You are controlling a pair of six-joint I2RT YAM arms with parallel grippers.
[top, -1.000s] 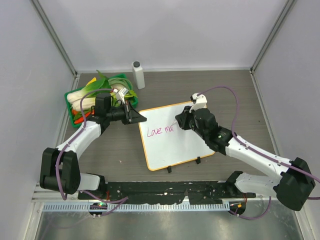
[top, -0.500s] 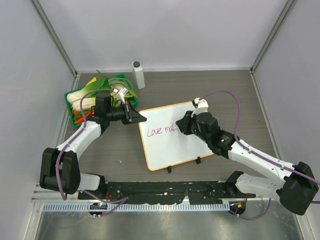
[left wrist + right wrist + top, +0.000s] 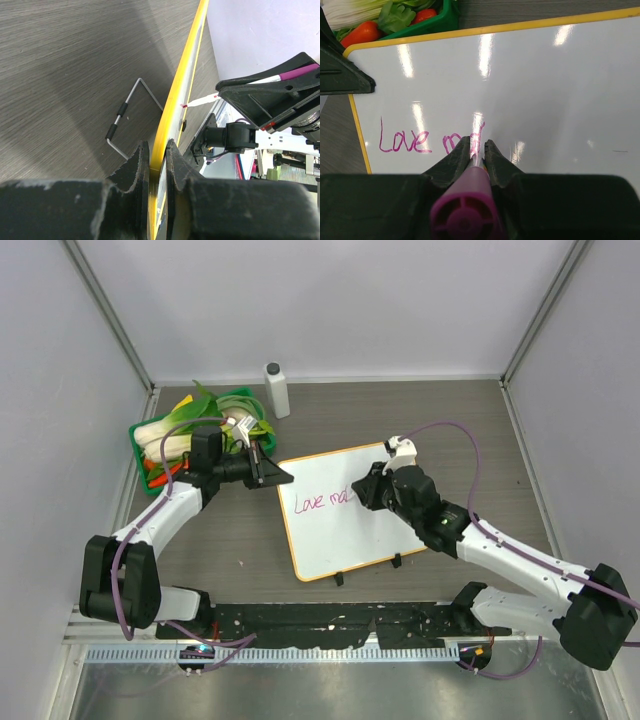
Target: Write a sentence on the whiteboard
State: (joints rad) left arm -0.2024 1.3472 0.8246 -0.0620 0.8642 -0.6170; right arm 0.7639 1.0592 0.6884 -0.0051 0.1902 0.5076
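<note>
since a second ago our right gripper point(image 3: 362, 490) eases slightly toward the near side of the whiteboard point(image 3: 370, 535) and the pink line grows by a stroke; the left arm holds its place. we are partway through writing the sentence point(image 3: 320, 501): "love" stands complete and the second word has only begun with "ma", so we judge most of the line is yet to come. the right gripper's fingers are closed narrow around one magenta marker point(image 3: 470, 197), which points at the end of the ink. the left gripper point(image 3: 278, 476) pinches the board's far left corner by its orange-yellow frame, fingers nearly together. the whiteboard sits mid-table between the two arms, just beside the green tray point(image 3: 137, 437). next, we judge, the pen must keep light contact and travel rightward along the same baseline while the left grip steadies the board. we count one whiteboard with two black feet point(image 3: 338, 579), one marker, two arms, one tray of vegetables and one white bottle point(image 3: 277, 390) near the back wall.
</note>
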